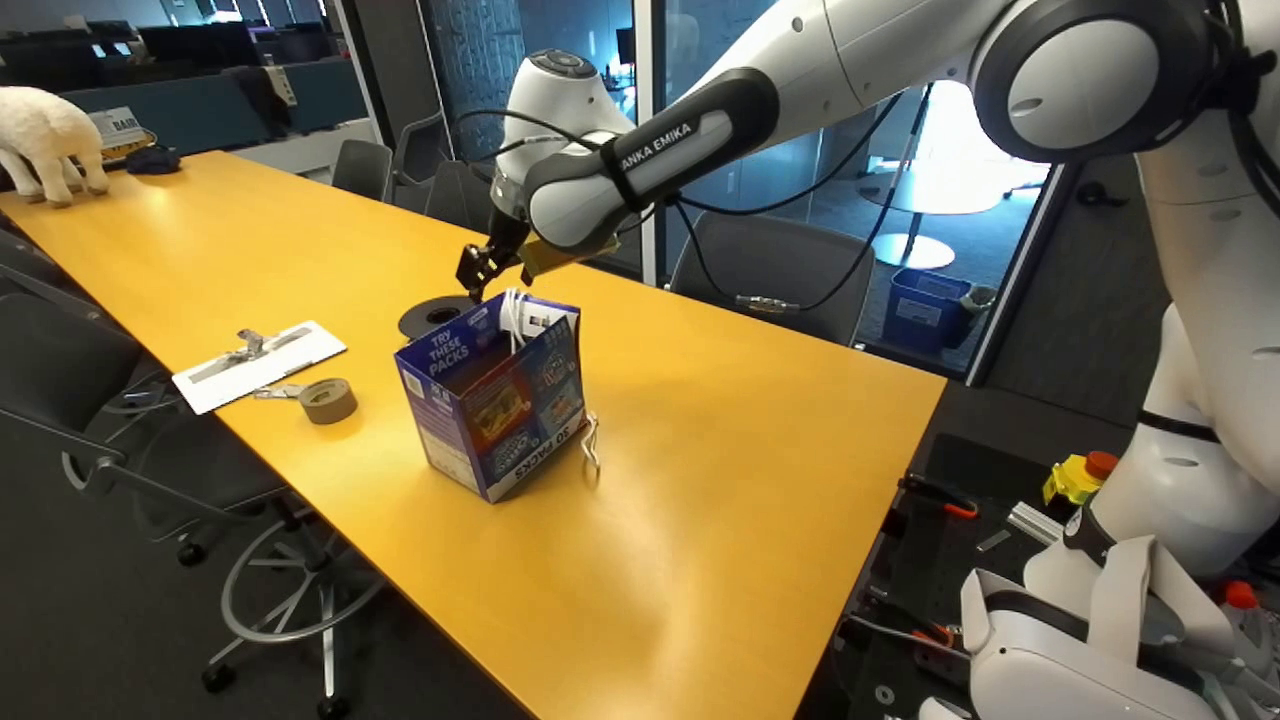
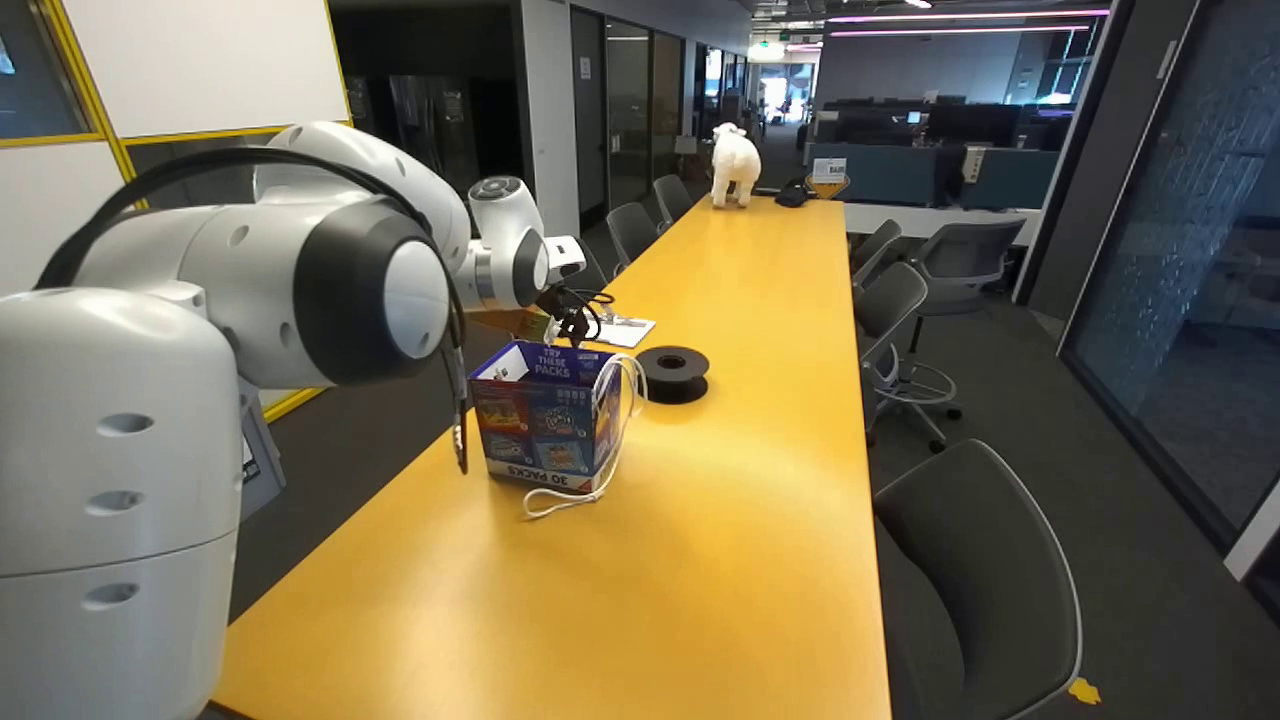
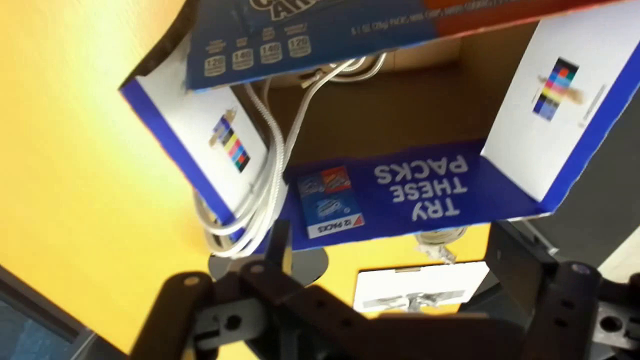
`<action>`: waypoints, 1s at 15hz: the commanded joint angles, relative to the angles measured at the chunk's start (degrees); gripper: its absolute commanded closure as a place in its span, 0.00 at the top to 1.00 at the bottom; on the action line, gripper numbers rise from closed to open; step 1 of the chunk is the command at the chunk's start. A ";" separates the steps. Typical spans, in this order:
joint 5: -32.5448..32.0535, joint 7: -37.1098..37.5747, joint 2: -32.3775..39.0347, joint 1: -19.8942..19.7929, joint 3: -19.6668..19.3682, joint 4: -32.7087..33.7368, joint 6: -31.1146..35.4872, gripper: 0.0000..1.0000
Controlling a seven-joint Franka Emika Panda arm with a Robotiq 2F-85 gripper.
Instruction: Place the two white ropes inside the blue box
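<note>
"Where is the blue box standing?"

"It is standing left of centre in both exterior views, on the yellow table, with its mouth facing up and the '30 PACKS' print reading upside down. In the wrist view it is filling the upper middle and right, the long side of its mouth running left to right and rising slightly rightward."

"And which way are the white ropes pointing?"

"In the wrist view they are straddling the box's left-hand wall. Their strands are stretching from inside, at the upper middle of the frame, down toward the lower left, where bends are hanging over the rim. That slant is forming their long axis. I cannot tell where one rope is ending and the other beginning."

"Is any length hanging outside?"

"Yes: in an exterior view a length is dropping steeply along the box's right side, then turning left; its lowest loop is lying on the table at the box's foot, pointing left. A black spool is sitting to the right of the box there."

"What are the fingers doing?"

"They are standing wide apart, released, low in the wrist view. The gripper is hanging near the ropes' bends; whether its finger toward frame left is touching them, I cannot tell."
</note>
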 commanded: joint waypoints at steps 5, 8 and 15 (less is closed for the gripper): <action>1.99 16.53 7.04 -3.05 -5.39 14.41 -10.36 1.00; 2.92 22.93 13.11 -4.98 -6.12 22.69 -17.73 1.00; 8.73 36.92 25.50 -9.66 -3.97 39.37 -34.23 1.00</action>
